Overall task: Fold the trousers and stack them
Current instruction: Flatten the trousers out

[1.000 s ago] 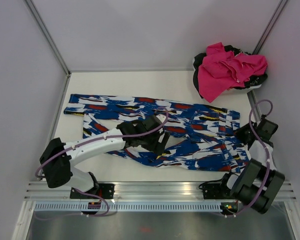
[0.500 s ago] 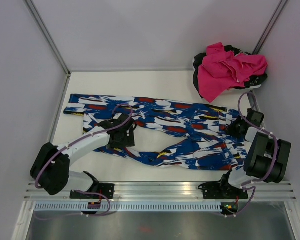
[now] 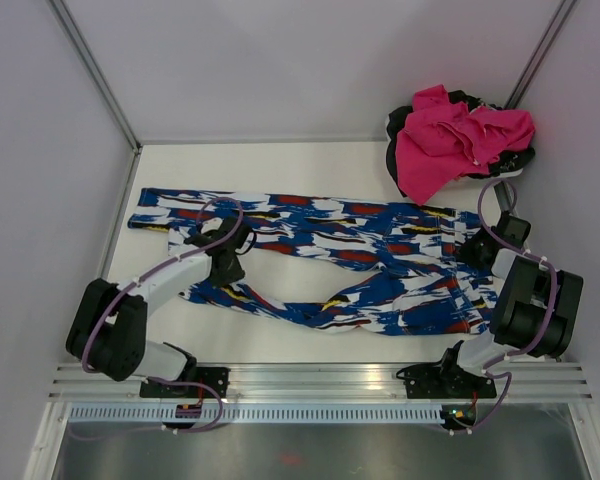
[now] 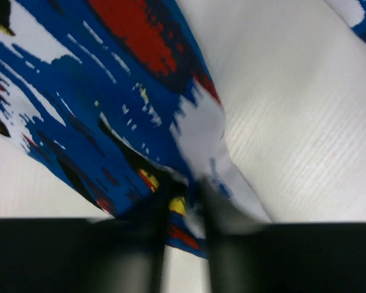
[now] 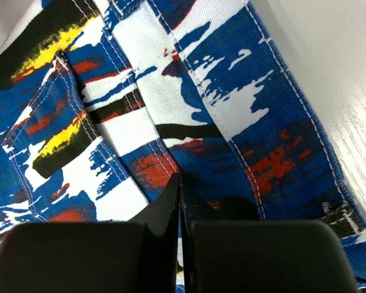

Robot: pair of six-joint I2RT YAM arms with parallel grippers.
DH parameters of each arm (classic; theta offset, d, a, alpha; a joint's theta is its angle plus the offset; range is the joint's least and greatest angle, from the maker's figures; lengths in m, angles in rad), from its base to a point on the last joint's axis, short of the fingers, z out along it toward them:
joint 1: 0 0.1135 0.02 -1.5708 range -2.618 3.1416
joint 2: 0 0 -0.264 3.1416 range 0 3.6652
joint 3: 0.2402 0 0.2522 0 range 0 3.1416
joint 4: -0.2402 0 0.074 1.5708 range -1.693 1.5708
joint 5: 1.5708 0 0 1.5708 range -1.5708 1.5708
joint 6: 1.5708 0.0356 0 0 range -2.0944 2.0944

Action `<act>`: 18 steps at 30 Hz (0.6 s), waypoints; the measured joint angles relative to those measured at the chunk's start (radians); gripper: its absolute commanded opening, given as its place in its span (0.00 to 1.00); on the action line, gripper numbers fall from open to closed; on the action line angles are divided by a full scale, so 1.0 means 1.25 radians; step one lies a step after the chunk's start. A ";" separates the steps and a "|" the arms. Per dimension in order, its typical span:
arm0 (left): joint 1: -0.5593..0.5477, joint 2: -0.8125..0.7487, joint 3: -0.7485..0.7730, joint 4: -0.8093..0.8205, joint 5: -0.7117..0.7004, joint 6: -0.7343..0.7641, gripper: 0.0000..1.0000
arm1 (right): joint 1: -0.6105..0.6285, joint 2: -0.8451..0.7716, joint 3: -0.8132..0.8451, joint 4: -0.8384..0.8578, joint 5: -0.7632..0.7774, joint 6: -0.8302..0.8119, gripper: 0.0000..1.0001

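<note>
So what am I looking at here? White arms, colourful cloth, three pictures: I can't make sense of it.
Two robot arms sit at the near edge of the table. One picture looks down from above; the other two come from cameras on each wrist. Patterned blue trousers lie spread out, and a pink garment is heaped at the far right corner. The left gripper is pinching a fold of one trouser leg. The right gripper is shut at the waistband end; whether it has caught cloth is unclear.

A crumpled pink garment lies over something black at the white table's two o'clock corner.
</note>
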 measured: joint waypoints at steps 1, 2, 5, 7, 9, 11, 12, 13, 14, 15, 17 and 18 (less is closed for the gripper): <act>0.005 0.011 0.000 0.009 0.001 -0.008 0.02 | -0.001 0.000 0.000 0.001 0.000 0.000 0.00; 0.010 0.026 0.001 0.015 0.002 -0.007 0.02 | -0.002 0.000 -0.001 0.002 0.000 0.000 0.00; 0.016 0.056 0.012 0.014 -0.001 -0.010 0.02 | -0.002 -0.001 -0.005 0.008 0.001 0.000 0.00; 0.023 0.050 0.031 -0.002 -0.008 -0.010 0.02 | -0.002 -0.002 -0.008 0.013 0.001 0.000 0.00; 0.039 0.023 0.051 -0.013 -0.028 -0.010 0.02 | -0.002 -0.004 -0.011 0.017 0.001 0.000 0.00; 0.068 -0.022 0.076 -0.024 -0.048 -0.005 0.02 | -0.002 -0.004 -0.011 0.019 0.002 -0.001 0.00; 0.087 -0.039 0.095 -0.034 -0.056 -0.004 0.02 | -0.002 -0.004 -0.011 0.019 0.002 -0.001 0.00; 0.106 -0.048 0.116 -0.042 -0.062 -0.003 0.02 | -0.002 -0.004 -0.011 0.019 0.003 -0.001 0.00; 0.127 -0.050 0.143 -0.052 -0.068 -0.004 0.02 | -0.002 -0.004 -0.011 0.019 0.004 -0.001 0.00; 0.145 -0.044 0.169 -0.063 -0.075 -0.004 0.02 | -0.002 -0.004 -0.011 0.020 0.005 -0.001 0.00; 0.165 -0.014 0.207 -0.082 -0.088 -0.005 0.04 | -0.002 -0.004 -0.012 0.021 0.007 -0.001 0.00; 0.170 0.013 0.220 -0.089 -0.093 -0.006 0.05 | -0.002 -0.004 -0.012 0.023 0.008 -0.001 0.00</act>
